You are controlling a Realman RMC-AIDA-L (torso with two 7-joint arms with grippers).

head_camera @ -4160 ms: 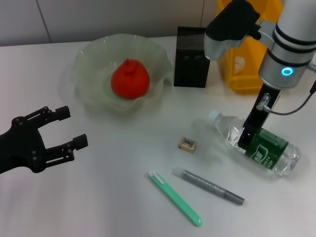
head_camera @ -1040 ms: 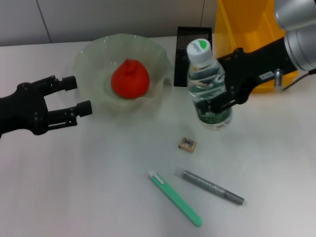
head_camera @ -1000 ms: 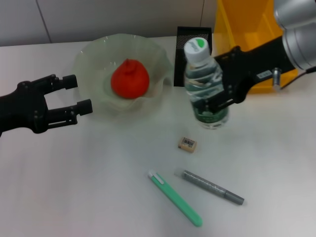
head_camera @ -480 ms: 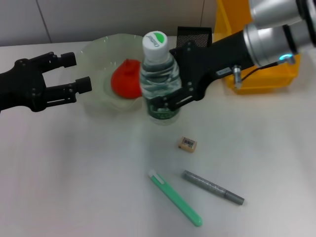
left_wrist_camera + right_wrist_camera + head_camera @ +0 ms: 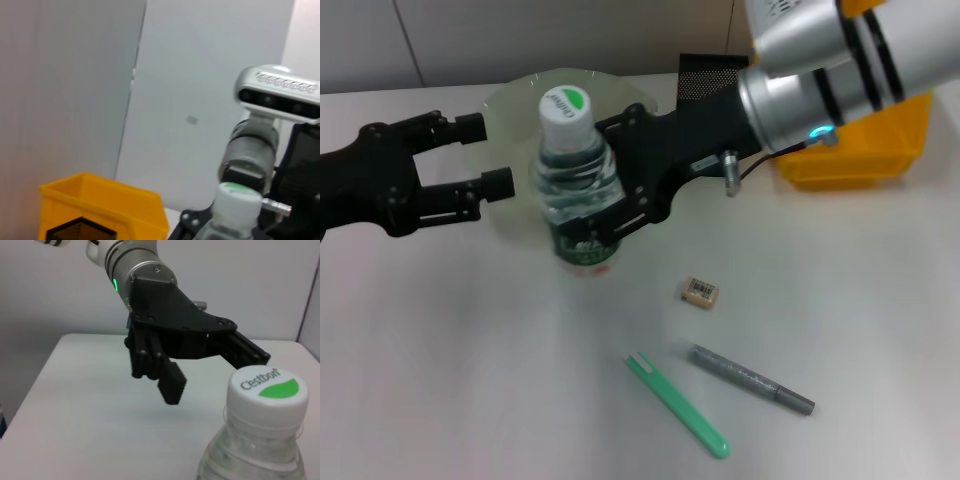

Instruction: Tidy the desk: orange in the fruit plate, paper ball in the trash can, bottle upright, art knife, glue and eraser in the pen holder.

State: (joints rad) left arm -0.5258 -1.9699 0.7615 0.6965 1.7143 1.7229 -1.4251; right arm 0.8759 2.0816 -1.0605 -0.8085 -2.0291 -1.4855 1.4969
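Note:
My right gripper (image 5: 610, 180) is shut on the clear bottle (image 5: 578, 195) and holds it upright in front of the pale green fruit plate (image 5: 515, 95). The bottle's base sits well above the table. Its white cap (image 5: 267, 387) fills the near corner of the right wrist view. My left gripper (image 5: 485, 153) stands open just left of the bottle, its fingers (image 5: 172, 382) spread. The bottle hides the orange. On the table lie the beige eraser (image 5: 701, 291), the green art knife (image 5: 677, 405) and the grey glue stick (image 5: 752, 379). The paper ball is out of view.
The black mesh pen holder (image 5: 705, 75) stands behind my right arm, with the yellow trash can (image 5: 860, 145) to its right. The left wrist view shows the trash can (image 5: 100, 205) and the bottle cap (image 5: 239, 197).
My right gripper has carried the upright bottle leftward, from in front of the pen holder to in front of the fruit plate. The left gripper has edged toward it, still open.

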